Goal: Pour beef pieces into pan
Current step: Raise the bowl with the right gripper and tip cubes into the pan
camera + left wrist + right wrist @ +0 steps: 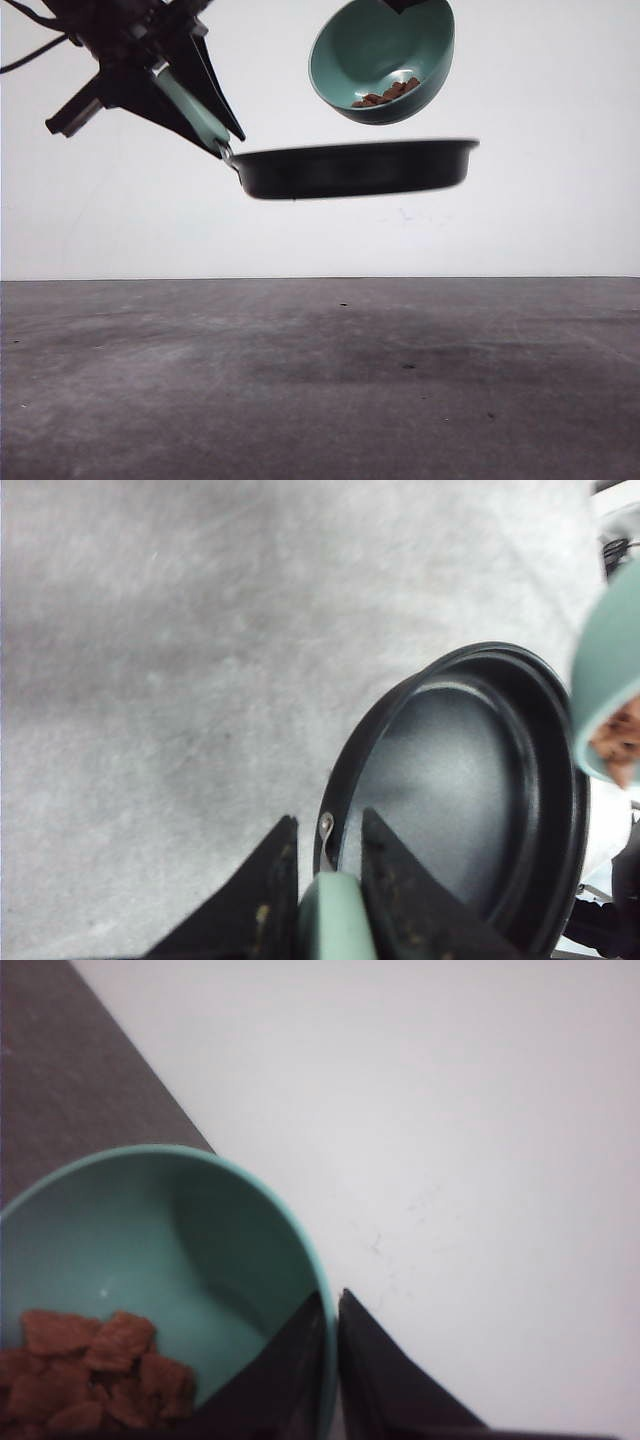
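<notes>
Front view has the left pincer [218, 140] up in the air at the upper left, its dark fingers angled downward and toward the right, closed on the pale mint-green handle [195, 110] of the pan [355, 167]. The pan hangs well above the grey counter [320, 380], held roughly level with its rim slightly blurred, and it reaches out to the right from the pincer. In the left wrist view the two black fingers [262, 900] sit on either side of the handle [335, 920], touching it, and the pan's black inside [450, 790] looks bare, with no food visible on it.

The right pincer [333, 1360] grips the rim of the teal bowl [385, 60], one finger inside the wall and one outside, as the right wrist view shows; the gap between the fingers is only as wide as the bowl's wall. From the front, the bowl sits high, just above the right half of the pan and apart from it, tilted so that its opening faces the left and the camera. The beef pieces [388, 94] lie heaped at the lowest part of the bowl's inside, near its lower rim. In the right wrist view the reddish-brown chunks [90, 1370] are piled against the bowl wall, all inside the bowl.
</notes>
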